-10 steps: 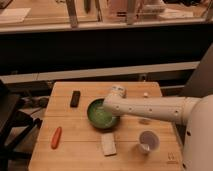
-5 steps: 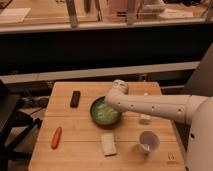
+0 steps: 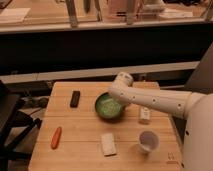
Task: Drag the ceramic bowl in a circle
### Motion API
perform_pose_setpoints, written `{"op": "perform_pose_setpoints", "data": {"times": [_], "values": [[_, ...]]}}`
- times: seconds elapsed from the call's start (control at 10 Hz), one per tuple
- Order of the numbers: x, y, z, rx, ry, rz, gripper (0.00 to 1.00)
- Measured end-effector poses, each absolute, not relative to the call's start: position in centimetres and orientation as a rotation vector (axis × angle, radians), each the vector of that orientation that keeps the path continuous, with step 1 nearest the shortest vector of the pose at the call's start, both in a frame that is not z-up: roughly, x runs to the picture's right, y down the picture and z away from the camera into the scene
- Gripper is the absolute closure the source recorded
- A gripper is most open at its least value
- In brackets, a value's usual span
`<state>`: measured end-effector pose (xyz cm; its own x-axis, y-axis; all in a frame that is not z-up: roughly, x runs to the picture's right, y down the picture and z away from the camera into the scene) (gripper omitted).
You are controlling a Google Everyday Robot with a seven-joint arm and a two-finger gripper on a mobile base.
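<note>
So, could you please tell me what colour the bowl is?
Green bowl, paler speckled inside, in the camera view; the gripper is at its rim.

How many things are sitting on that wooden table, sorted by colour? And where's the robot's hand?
Green: 1, the ceramic bowl
White: 3, a cup and two small blocks
Black: 1, a small bar
Orange: 1, a carrot-like stick
Total: 6
The gripper is at the bowl's right rim.

The ceramic bowl [image 3: 109,107] has moved slightly toward the table's far edge, gripper [image 3: 118,98] with it.

White arm outstretched from right, gripper [image 3: 116,98] low at its end.
</note>
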<state>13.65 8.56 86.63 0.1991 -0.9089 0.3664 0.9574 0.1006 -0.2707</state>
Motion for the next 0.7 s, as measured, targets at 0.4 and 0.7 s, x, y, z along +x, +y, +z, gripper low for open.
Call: {"op": "perform_pose_setpoints", "data": {"times": [0.4, 0.7], "values": [[10.3, 7.4, 87.7, -0.499, -0.15, -1.466, 1.0], [7.6, 8.5, 87.6, -0.491, -0.19, -1.51, 1.0]]}}
